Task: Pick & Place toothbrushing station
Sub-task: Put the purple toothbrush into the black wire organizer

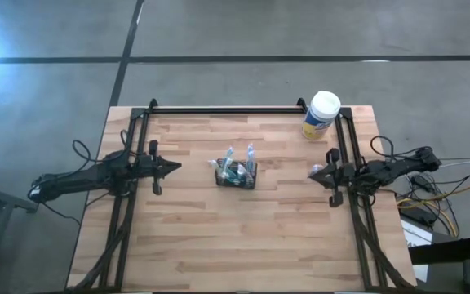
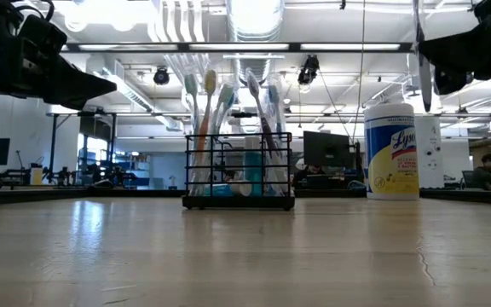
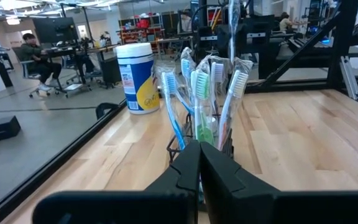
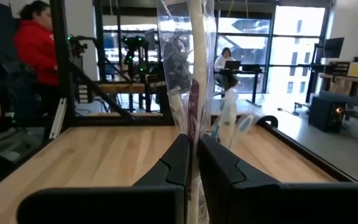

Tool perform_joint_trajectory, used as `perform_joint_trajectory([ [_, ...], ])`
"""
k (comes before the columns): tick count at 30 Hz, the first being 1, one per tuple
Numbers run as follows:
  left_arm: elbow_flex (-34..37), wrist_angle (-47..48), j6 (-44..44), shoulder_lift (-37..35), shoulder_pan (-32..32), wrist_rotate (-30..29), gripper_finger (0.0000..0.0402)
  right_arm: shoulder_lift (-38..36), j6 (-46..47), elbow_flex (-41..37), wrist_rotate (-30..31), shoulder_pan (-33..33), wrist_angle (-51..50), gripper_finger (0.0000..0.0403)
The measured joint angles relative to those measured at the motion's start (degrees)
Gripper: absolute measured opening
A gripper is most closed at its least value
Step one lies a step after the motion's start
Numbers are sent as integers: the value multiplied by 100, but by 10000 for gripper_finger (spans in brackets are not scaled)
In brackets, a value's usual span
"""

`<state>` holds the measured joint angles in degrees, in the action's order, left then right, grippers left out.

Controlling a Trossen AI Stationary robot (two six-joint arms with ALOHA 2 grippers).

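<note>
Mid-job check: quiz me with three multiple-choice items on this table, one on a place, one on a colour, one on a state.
1. Where does the canister stand on the table?
A. at the far right corner
B. inside the holder
C. at the near left corner

2. What colour is the canister's lid?
A. black
B. red
C. white

3. How is the right gripper?
A. wide open, empty
B. shut on a wrapped toothbrush
C. shut on the canister

Answers:
1 A: the canister stands at the table's far right corner, apart from the toothbrushing station.
2 C: the lid shows white from above.
3 B: the right gripper has a wrapped toothbrush standing between its closed fingers.
</note>
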<state>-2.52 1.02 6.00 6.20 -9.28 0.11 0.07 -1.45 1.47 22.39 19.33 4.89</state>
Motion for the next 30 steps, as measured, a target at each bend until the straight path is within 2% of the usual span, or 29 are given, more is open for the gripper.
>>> perform_joint_trajectory([
  [4,0,0,18,0,0,1,14,2,1,-18,16,0,0,18],
  [8,0,-26,118,0,0,-7,14,9,175,-20,320,0,117,18],
  [14,2,-706,297,0,0,-8,14,420,-99,-20,331,0,1222,18],
  [18,2,-1253,122,52,0,65,14,1020,-350,26,325,0,2013,18],
  [22,-33,-1521,117,205,0,69,14,1820,-367,374,313,0,2298,18],
  [30,-748,-1556,-34,1157,0,280,14,3949,-835,1781,310,-104,2380,18],
])
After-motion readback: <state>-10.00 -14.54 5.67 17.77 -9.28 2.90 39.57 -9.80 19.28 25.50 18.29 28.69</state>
